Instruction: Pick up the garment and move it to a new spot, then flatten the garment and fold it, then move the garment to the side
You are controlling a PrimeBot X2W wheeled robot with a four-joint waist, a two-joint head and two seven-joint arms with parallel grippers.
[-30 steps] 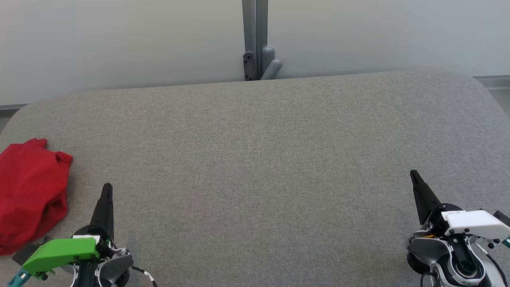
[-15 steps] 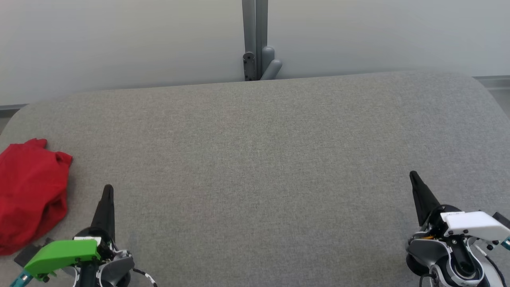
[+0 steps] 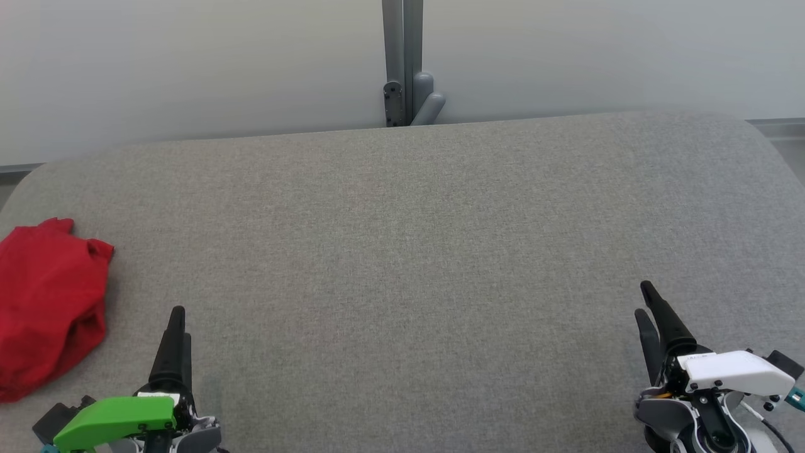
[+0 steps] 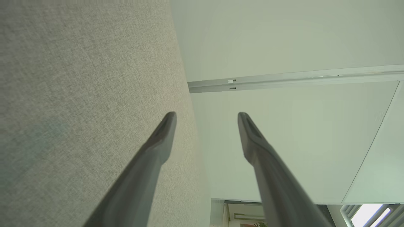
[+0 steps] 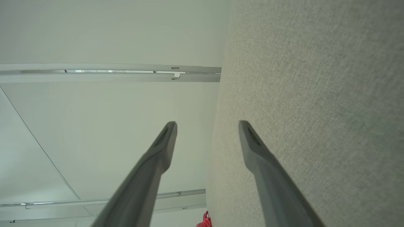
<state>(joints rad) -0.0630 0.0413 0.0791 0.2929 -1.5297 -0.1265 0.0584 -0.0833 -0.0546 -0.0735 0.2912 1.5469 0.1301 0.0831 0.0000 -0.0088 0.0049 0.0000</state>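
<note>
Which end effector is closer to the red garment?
Left. The left end effector is just beside the crumpled red garment, on its right; the right end effector is far across the grey fabric surface.

Red garment (image 3: pixel 50 302) lies crumpled in a loose heap at far-left edge of grey fabric surface (image 3: pixel 402 220), unfolded, creased, its left side out of view.
</note>
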